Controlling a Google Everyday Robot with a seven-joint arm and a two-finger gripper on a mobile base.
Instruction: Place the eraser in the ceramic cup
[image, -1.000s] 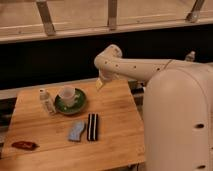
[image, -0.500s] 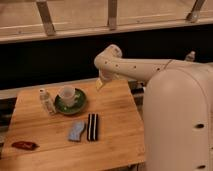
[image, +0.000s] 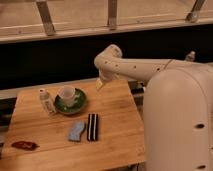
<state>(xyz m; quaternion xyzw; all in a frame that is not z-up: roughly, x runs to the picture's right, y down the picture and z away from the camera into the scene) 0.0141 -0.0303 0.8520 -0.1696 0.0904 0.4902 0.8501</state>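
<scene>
Keeps end effector (image: 100, 84) hovering unchanged above bench (image: 117, 117), grip impossible to tell; leaves eraser (image: 92, 126) untouched, well apart, ceramic cup (image: 67, 95) nearer; grasp pending.

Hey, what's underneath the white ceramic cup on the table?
A green saucer sits under the ceramic cup, on the wooden table. The saucer's rim shows, but its middle is hidden by the cup. The gripper hangs right of the cup, above the table's far edge.

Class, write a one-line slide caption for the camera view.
Gripper hovers over the table, right of the ceramic cup on its saucer; the eraser lies nearer the front.
</scene>
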